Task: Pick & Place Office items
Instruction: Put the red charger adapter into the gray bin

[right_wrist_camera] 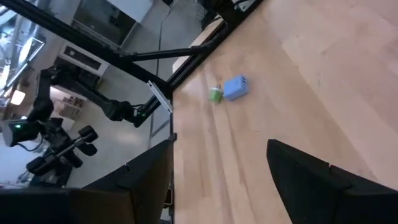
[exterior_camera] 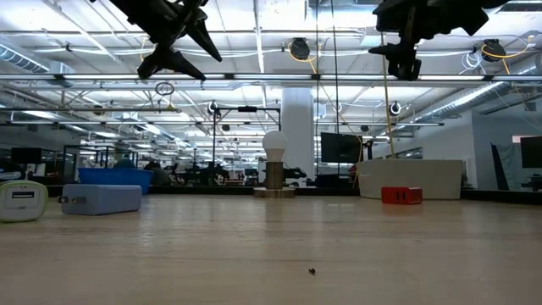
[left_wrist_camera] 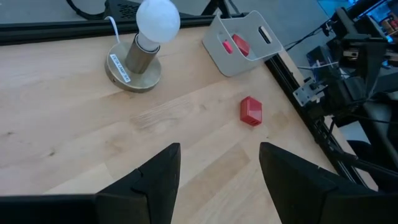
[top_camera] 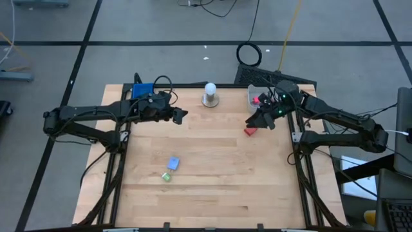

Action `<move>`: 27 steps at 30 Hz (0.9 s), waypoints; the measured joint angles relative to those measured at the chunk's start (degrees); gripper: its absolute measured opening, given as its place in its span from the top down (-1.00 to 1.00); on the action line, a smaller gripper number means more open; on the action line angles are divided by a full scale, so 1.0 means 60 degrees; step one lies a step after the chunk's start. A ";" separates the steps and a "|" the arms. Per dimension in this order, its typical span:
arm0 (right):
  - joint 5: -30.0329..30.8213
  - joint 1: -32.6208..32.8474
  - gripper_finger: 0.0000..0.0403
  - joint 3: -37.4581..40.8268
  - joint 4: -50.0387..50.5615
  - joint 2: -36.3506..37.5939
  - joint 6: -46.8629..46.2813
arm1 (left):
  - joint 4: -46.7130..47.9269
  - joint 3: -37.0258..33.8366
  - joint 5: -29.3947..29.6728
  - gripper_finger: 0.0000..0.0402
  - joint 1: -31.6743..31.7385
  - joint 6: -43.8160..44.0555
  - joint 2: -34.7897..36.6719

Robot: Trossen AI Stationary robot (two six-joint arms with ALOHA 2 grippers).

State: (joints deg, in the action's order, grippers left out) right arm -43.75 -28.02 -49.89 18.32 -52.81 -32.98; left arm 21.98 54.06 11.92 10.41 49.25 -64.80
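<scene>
Red block nearest the right end effector.
Red block [top_camera: 250, 131] lies on the counter [top_camera: 212, 187] at 7 o'clock of the released right end effector [top_camera: 257, 120]; left end effector [top_camera: 182, 116], also released, waits well apart.

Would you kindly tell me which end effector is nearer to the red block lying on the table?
Right. The right end effector hangs open just beside the red block, while the left end effector, also open, hangs far across the table.
</scene>
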 joint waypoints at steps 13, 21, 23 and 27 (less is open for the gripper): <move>0.2109 -0.0363 -0.26 -0.0007 0.1668 -0.0347 -0.1285 | 0.0000 -0.0004 0.0007 -0.09 -0.0004 0.0011 0.0002; 0.8601 0.0645 -0.26 -0.1773 0.5880 -0.1795 -0.4511 | -0.0001 -0.0004 0.0007 -0.09 -0.0004 0.0025 0.0000; 0.9101 0.0715 -0.26 -0.2536 0.6344 -0.2365 -0.5230 | -0.0004 -0.0004 0.0007 -0.09 -0.0004 0.0025 0.0002; 0.9789 0.0961 -0.26 -0.3663 0.7053 -0.3710 -0.6655 | -0.0004 -0.0004 0.0007 -0.09 -0.0004 0.0022 -0.0001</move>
State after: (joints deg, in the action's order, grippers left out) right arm 14.99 -22.25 -71.86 60.63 -75.07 -72.91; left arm 21.96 54.04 11.97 10.39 49.39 -64.81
